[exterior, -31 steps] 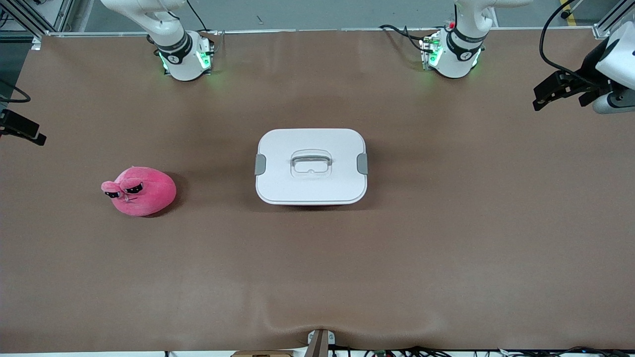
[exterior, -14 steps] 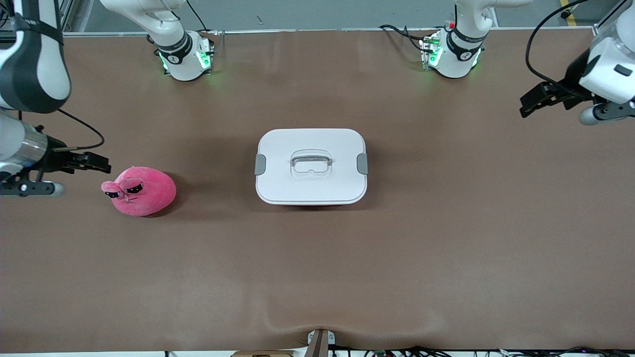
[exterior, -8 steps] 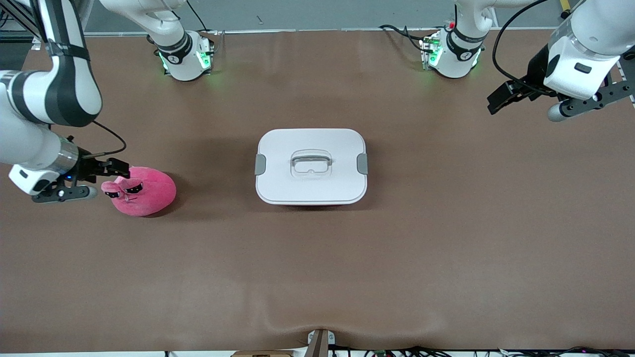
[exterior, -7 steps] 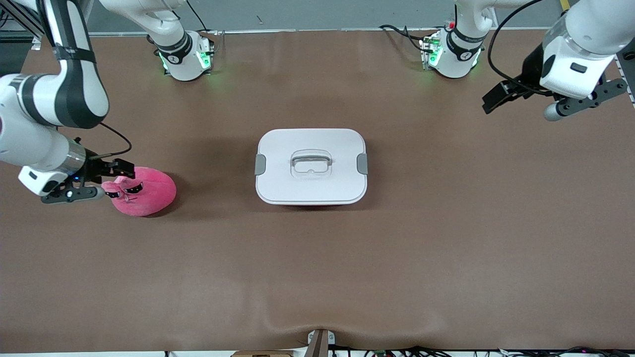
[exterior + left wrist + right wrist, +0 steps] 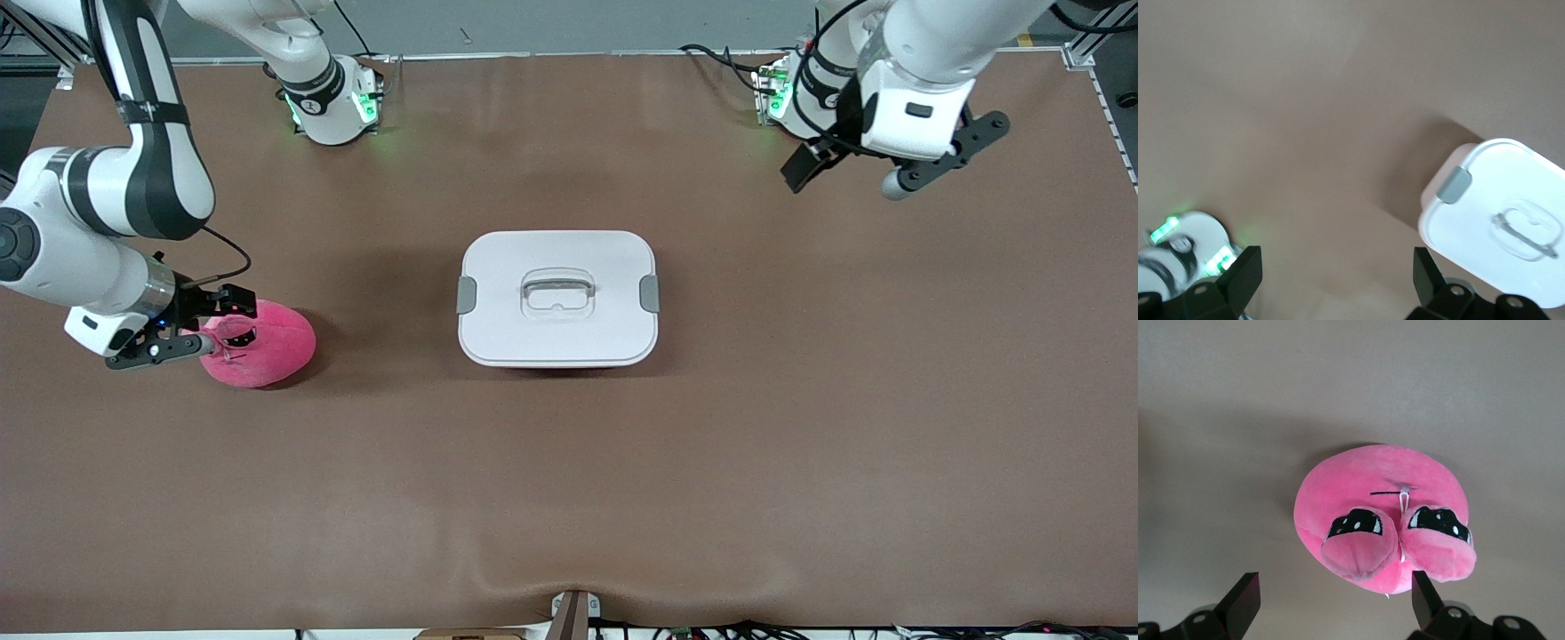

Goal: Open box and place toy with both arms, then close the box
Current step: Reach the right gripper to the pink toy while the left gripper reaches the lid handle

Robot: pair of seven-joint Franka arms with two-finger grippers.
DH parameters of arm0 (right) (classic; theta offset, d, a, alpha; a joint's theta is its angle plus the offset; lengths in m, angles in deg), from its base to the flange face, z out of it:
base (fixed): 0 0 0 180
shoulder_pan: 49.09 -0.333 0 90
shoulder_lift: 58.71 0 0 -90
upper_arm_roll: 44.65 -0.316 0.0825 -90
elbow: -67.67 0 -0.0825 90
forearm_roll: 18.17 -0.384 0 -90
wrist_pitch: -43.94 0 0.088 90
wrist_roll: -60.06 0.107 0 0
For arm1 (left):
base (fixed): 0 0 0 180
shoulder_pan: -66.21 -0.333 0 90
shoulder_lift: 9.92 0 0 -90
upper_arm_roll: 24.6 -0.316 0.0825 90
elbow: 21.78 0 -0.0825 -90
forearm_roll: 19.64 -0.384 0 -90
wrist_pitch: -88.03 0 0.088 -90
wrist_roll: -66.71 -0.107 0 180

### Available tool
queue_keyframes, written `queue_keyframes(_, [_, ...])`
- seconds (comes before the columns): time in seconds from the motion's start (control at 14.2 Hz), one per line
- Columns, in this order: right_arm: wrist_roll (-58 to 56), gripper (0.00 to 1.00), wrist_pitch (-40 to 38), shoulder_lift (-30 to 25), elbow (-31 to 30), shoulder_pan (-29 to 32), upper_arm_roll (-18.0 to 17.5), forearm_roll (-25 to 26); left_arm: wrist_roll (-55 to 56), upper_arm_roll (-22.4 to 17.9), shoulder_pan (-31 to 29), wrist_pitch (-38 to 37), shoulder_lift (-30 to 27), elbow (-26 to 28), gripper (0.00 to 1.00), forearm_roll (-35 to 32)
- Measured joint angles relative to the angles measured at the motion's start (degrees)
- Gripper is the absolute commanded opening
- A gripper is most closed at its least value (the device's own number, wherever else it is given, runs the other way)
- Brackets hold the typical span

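Observation:
The box (image 5: 556, 298) sits shut at the middle of the table, its white lid (image 5: 1501, 213) held by two grey side clips, with a clear recessed handle on top. The pink toy (image 5: 271, 342) lies toward the right arm's end of the table, eyes facing that end. My right gripper (image 5: 227, 317) hangs open just over the toy's eye end; in the right wrist view the toy (image 5: 1385, 510) reaches down between the spread fingers of the gripper (image 5: 1335, 600), untouched. My left gripper (image 5: 802, 167) is open in the air over bare table by its base, holding nothing (image 5: 1335, 273).
Both arm bases, the right arm's (image 5: 329, 102) and the left arm's (image 5: 805, 98), stand lit green along the table edge farthest from the front camera. Brown mat (image 5: 569, 480) covers the table. A small bracket (image 5: 573, 613) sticks up at the edge nearest the camera.
Both arms have swung in from the table's ends. The right gripper has come over the toy's eye end. The left gripper has moved to beside its base, closer to the box.

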Motion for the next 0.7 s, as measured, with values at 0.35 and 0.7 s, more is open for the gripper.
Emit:
queue_keyframes(0.35, [-0.2,0.89,1.48,1.82,-0.32,0.02,0.11,0.0,18.09,5.41,0.09,3.64,2.84,-0.02,1.0,2.77])
queue_keyframes(0.7, [-0.76,0.68,2.53,2.48,-0.3,-0.02,0.09,0.04,43.99,12.47,2.35,13.46,6.57,0.02,1.0,1.03])
